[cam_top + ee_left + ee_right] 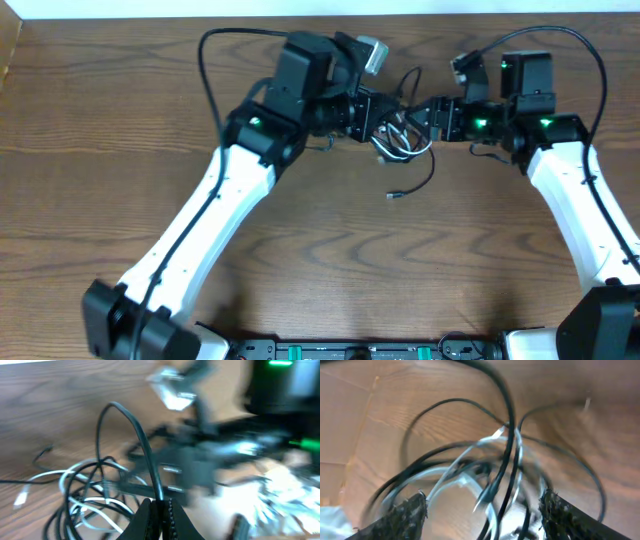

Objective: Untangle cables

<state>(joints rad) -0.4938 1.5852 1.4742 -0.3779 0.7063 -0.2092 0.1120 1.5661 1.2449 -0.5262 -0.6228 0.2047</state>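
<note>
The cables hang in one tangle above the wooden table between my two grippers. My left gripper is shut on the thin black cable, which arches up out of its jaws. White cable loops lie mixed with black loops to its left. My right gripper is open, its fingers wide apart. Strands of the black cable and the white cable pass between them, blurred. A loose black strand with a small plug end trails toward the front.
Thick black arm wires arch over the left arm and the right arm. The table's far edge runs just behind both grippers. The blurred right arm fills the middle of the left wrist view.
</note>
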